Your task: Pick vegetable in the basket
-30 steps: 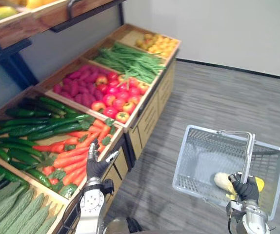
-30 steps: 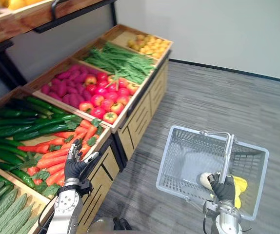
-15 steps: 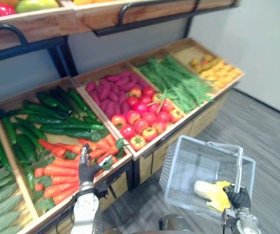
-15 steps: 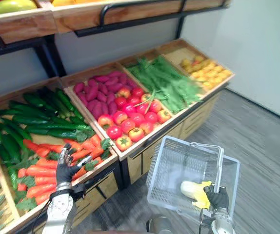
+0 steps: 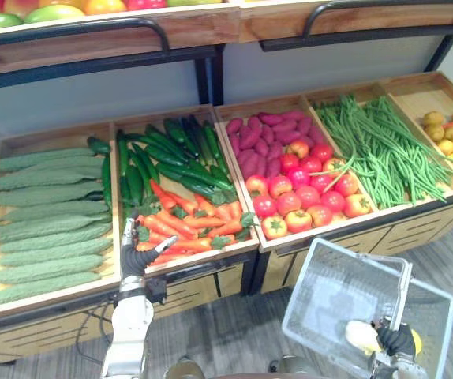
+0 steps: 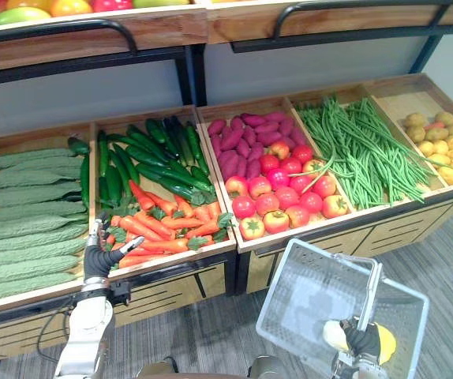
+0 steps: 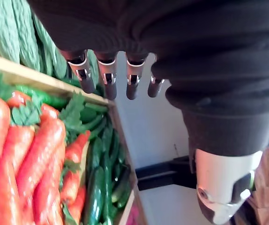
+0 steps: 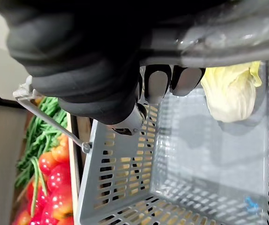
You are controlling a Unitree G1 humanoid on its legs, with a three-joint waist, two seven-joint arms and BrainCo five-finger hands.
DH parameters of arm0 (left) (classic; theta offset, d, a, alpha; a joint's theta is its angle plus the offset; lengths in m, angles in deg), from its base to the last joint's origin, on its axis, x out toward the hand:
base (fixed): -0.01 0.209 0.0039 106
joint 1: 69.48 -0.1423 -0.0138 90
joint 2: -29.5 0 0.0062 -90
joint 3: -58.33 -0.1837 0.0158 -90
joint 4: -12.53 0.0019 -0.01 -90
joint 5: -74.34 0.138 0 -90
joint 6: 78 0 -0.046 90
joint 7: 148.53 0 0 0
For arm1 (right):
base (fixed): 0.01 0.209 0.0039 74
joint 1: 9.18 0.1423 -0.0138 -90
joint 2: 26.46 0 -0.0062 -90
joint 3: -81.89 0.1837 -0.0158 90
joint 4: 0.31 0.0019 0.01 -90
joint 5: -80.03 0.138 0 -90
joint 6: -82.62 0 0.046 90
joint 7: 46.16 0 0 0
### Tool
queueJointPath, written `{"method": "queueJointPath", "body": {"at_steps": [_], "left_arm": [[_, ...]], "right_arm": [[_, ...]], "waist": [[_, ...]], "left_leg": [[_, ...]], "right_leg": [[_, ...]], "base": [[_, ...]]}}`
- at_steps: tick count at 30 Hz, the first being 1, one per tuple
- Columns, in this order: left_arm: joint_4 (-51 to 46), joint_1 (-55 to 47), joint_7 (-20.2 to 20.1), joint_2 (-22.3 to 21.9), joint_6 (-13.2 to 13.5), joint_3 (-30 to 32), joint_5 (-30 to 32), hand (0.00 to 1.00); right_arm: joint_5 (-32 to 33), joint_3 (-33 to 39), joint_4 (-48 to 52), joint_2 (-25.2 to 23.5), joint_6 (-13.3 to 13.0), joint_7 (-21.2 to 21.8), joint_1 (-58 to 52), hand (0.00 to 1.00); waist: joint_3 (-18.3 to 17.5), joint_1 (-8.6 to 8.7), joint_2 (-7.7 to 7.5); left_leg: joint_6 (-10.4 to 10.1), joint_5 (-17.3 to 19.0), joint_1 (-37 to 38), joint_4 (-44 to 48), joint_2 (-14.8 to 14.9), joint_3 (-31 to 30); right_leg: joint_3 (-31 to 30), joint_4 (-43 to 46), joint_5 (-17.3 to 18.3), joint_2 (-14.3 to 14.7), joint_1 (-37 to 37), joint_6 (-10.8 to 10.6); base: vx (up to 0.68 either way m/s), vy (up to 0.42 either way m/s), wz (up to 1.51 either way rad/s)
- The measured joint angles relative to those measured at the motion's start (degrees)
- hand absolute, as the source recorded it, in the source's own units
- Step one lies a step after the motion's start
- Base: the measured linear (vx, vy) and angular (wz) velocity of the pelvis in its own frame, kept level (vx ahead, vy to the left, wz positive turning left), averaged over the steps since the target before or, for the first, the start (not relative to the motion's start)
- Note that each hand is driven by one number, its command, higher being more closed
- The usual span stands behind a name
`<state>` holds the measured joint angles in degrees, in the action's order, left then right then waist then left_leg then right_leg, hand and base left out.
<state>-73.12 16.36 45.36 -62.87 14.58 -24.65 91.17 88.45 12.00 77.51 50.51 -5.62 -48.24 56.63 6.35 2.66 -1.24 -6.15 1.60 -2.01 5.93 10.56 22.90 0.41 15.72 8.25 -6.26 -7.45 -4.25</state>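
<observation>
Left hand [image 5: 136,259] fingers [image 7: 107,77] straight by carrots [image 5: 183,225]; right hand [image 5: 398,339] seemingly clamped around basket handle [image 5: 406,300].

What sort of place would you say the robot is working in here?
Most likely a grocery shop's produce aisle, or a mock-up of one. Wooden bins hold sorted carrots, tomatoes and green beans, and the right hand grips a grey shopping basket.

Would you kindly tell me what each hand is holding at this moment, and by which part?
The right hand grips the basket by its handle; the left hand, open by the carrots, holds nothing.
</observation>
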Motion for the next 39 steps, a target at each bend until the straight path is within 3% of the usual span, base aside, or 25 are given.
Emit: {"method": "queueJointPath", "body": {"at_steps": [11, 18, 32, 33, 39], "left_arm": [[12.65, 11.98, -1.46, 9.18, -0.75, -7.95, 14.89, 0.00], [17.85, 18.18, -3.94, 12.72, -0.75, -13.54, 24.37, 0.00], [24.69, 26.10, -6.12, 16.43, 0.83, -20.36, 32.36, 0.00], [24.83, 26.30, -6.13, 16.43, 0.98, -20.36, 32.51, 1.00], [25.89, 28.86, -6.47, 16.77, 1.01, -19.88, 33.99, 1.00]], "right_arm": [[-0.04, -0.68, 0.01, 3.19, -1.08, 0.85, 2.38, 1.00], [0.04, -1.08, 0.19, 5.16, -1.61, 0.82, 3.44, 1.00], [1.81, -4.88, 4.82, 8.62, -4.01, 0.98, 4.61, 1.00], [1.86, -5.11, 4.82, 8.73, -4.05, 0.99, 4.72, 1.00], [1.88, -5.48, 7.00, 8.75, -4.20, 1.08, 4.83, 1.00]], "waist": [[0.33, 2.99, -0.24], [2.94, 3.03, -0.56], [7.31, 3.24, -0.31], [7.34, 3.24, -0.29], [7.71, 3.08, -0.22]], "left_leg": [[-0.02, -1.40, -0.44, -3.21, -0.92, 2.09], [-0.01, -1.40, -1.88, -2.94, -0.78, 3.45], [0.02, -1.38, -5.95, -1.03, -0.34, 3.97], [0.02, -1.38, -6.07, -1.03, -0.30, 4.01], [0.02, -1.38, -6.73, -1.00, -0.36, 4.20]], "right_leg": [[-2.49, 0.15, -0.12, 0.49, -3.34, 0.10], [-4.34, 0.17, -1.10, 0.97, -5.65, 0.75], [-5.53, -0.82, -2.81, 1.17, -9.05, 0.40], [-5.56, -1.04, -2.92, 1.20, -9.09, 0.36], [-5.81, -1.04, -3.12, 1.16, -9.92, 0.28]], "base": [[0.05, 0.002, -0.09], [-0.01, -0.002, -0.11], [-0.01, -0.005, -0.03], [0.01, -0.008, -0.04], [0.00, -0.004, -0.01]]}}
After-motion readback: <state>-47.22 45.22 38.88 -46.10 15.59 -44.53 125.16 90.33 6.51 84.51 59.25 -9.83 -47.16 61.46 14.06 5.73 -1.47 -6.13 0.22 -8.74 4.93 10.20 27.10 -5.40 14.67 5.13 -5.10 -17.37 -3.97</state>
